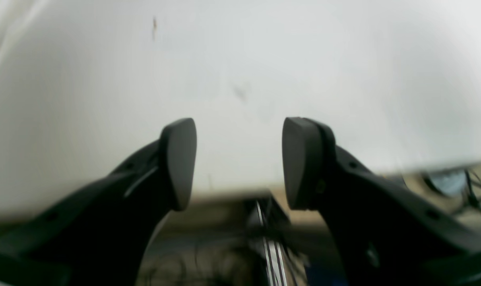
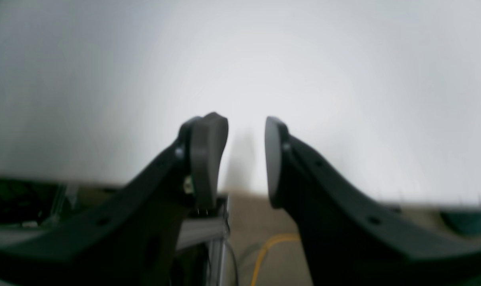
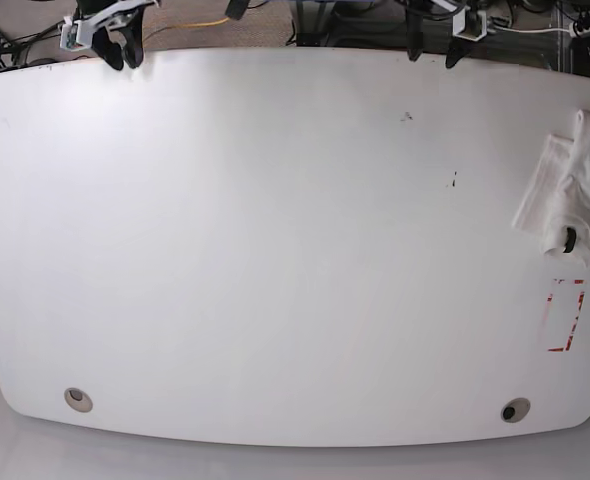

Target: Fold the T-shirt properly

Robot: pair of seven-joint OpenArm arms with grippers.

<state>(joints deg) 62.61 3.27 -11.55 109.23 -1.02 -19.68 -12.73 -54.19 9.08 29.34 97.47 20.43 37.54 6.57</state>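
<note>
The T-shirt (image 3: 573,200) lay crumpled at the bench (image 3: 275,250) edge, unfolded; both hands, left (image 1: 239,163) and right (image 2: 246,161), gaped empty.

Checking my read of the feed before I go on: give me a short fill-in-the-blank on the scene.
1. The T-shirt lies crumpled at the table's ____ edge in the base view.
2. Both the left gripper and the right gripper hold ____.
3. The red marking on the table lies just ____ the T-shirt in the base view.

Missing words: right; nothing; below
</note>
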